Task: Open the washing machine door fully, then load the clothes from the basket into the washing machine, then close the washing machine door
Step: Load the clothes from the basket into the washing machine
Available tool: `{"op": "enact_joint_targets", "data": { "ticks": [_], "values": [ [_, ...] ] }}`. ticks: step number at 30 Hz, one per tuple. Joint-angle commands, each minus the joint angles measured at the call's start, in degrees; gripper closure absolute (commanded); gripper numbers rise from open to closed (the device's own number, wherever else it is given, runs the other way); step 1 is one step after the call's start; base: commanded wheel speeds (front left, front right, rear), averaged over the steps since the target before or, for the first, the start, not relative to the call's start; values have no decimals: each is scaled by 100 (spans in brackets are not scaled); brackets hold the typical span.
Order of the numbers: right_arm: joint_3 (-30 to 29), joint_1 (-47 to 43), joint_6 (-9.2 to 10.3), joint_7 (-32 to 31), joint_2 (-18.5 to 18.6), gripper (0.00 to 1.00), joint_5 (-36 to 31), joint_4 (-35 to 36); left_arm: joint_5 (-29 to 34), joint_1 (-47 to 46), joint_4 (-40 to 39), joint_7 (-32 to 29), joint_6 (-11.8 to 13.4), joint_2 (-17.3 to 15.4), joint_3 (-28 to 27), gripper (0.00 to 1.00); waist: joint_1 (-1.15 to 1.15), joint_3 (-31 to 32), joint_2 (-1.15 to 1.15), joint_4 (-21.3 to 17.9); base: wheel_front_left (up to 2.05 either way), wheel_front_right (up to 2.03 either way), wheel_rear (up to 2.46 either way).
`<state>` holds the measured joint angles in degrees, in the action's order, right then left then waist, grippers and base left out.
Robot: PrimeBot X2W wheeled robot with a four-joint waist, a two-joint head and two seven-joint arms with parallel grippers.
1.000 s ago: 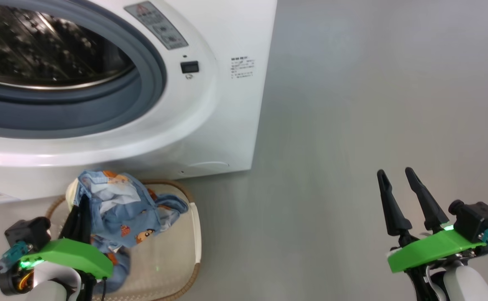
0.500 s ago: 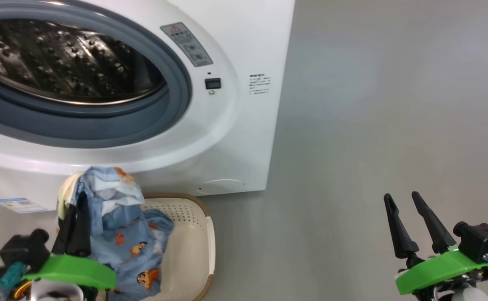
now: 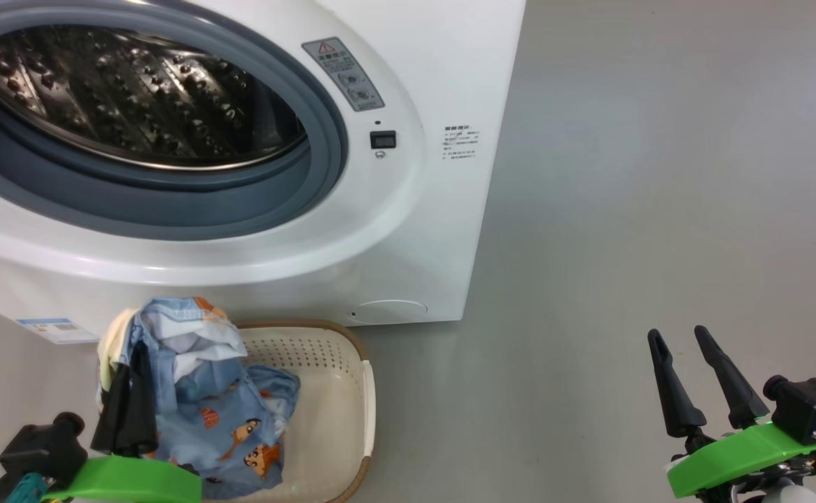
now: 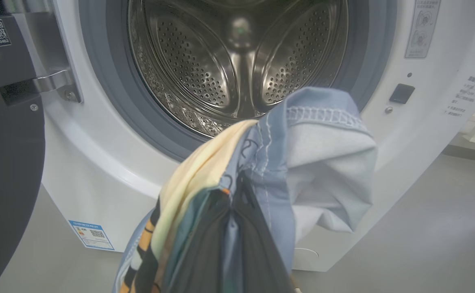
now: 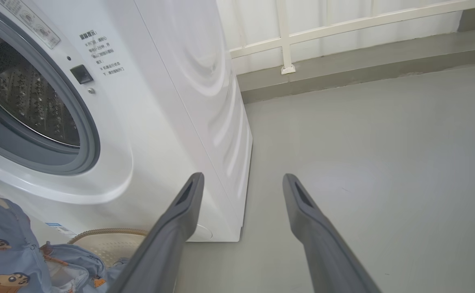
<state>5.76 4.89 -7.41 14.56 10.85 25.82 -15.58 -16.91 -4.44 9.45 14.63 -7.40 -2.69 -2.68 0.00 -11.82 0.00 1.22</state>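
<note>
Clothes (image 3: 219, 412) hang bunched over the basket (image 3: 355, 377), pinched in the clamped left gripper (image 3: 134, 370), just before the washing machine (image 3: 415, 230); drum (image 4: 237, 61) exposed; door (image 4: 5, 162) apparently swung aside at left; right gripper (image 3: 677, 334) spread wide, empty, well apart above the floor (image 3: 659, 175).

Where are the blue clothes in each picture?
Head view: clothes lower left, over the basket.
Left wrist view: clothes bottom middle, before the drum.
Right wrist view: clothes bottom left corner.
Shared landmark: the small black square right of the washer's opening.
</note>
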Motion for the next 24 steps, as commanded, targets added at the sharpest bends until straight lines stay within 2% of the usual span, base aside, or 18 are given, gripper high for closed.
{"op": "enact_joint_targets", "data": {
  "ticks": [1,13,24],
  "values": [
    [98,-80,-8,44,80,0,-6,140,76,-9,-167,37,-9,-91,-220,100,0,-9,0,9,0,0,0],
    [118,31,-8,44,39,0,-11,178,181,-286,-162,37,-9,-48,-415,100,0,-251,0,-44,0,0,0],
    [132,317,-8,44,-98,0,-13,192,397,-1425,-214,37,-9,-254,-581,100,0,-696,0,-318,0,0,0]
  ]
}}
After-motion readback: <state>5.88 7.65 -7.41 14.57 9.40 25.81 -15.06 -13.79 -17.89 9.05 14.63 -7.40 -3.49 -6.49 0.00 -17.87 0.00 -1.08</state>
